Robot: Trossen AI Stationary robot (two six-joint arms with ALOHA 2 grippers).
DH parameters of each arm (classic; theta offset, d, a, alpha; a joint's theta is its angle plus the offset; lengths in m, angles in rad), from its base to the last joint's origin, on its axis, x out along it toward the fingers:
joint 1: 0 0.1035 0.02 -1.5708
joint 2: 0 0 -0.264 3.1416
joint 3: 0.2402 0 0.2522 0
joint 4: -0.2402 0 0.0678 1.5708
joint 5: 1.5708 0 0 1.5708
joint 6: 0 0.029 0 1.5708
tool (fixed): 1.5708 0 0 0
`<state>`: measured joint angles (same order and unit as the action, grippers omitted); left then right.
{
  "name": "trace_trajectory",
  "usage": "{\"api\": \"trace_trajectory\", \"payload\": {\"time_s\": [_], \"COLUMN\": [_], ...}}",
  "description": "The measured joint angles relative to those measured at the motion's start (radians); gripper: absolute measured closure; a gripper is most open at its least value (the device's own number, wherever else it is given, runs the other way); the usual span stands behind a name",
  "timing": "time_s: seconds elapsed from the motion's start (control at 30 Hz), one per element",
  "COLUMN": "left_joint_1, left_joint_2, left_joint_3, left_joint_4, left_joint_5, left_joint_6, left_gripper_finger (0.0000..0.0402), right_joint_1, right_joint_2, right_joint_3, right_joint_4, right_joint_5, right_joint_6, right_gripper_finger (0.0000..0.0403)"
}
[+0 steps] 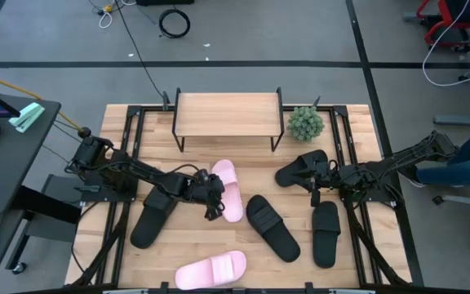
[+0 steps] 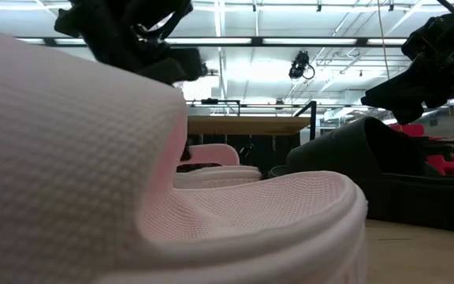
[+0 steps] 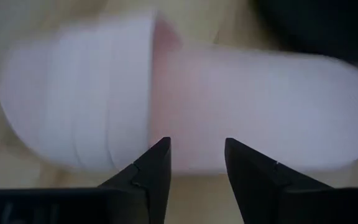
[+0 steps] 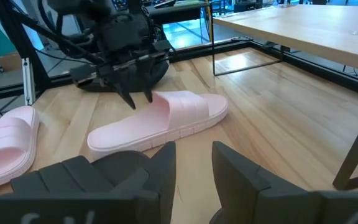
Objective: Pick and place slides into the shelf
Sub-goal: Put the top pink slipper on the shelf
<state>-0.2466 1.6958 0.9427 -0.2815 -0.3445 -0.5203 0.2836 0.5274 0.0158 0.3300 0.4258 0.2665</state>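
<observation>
A pale pink slide (image 1: 229, 192) lies sole down on the slatted table in front of the shelf (image 1: 227, 114). My left gripper (image 3: 197, 146) is open and points steeply down at this slide's (image 4: 166, 118) long side by the strap, fingertips at its edge. My right gripper (image 4: 194, 149) waits open at the right, next to a black slide (image 1: 300, 169), with nothing between its fingers. A second pink slide (image 1: 210, 269) lies near the front edge. Three more black slides (image 1: 272, 227) (image 1: 325, 233) (image 1: 153, 216) lie around them. My left gripper's fingertips (image 4: 140, 101) stand at the pink slide's long edge beside the strap (image 4: 157, 107), coming steeply from above on the table's left side. I cannot tell whether they touch it. The slide lies flat on the table.
A small potted plant (image 1: 305, 122) stands at the shelf's right end. The shelf's thin black legs (image 4: 353, 155) rise close to my right gripper. Bare table shows between the pink slide and the shelf (image 1: 251, 159).
</observation>
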Motion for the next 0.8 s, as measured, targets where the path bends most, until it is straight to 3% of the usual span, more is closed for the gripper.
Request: {"api": "trace_trajectory", "payload": {"time_s": [0.17, 0.53, 0.8], "left_joint_1": [-0.004, 0.003, -0.053], "left_joint_2": [0.000, 0.000, -0.002], "left_joint_3": [-0.001, -0.001, 0.048], "left_joint_4": [-0.075, -0.076, -0.068], "left_joint_5": [0.019, 0.010, 0.042], "left_joint_6": [-0.021, 0.007, 0.036], "left_gripper_finger": [0.0233, 0.0248, 0.0244], "right_joint_1": [0.000, 0.000, 0.000], "right_joint_2": [0.000, 0.000, 0.001], "right_joint_3": [0.000, 0.000, 0.000], "right_joint_4": [0.000, 0.000, -0.001], "right_joint_5": [-0.002, -0.012, -0.011], "right_joint_6": [-0.007, -0.046, -0.294], "right_gripper_finger": [0.0293, 0.0293, 0.0293]}}
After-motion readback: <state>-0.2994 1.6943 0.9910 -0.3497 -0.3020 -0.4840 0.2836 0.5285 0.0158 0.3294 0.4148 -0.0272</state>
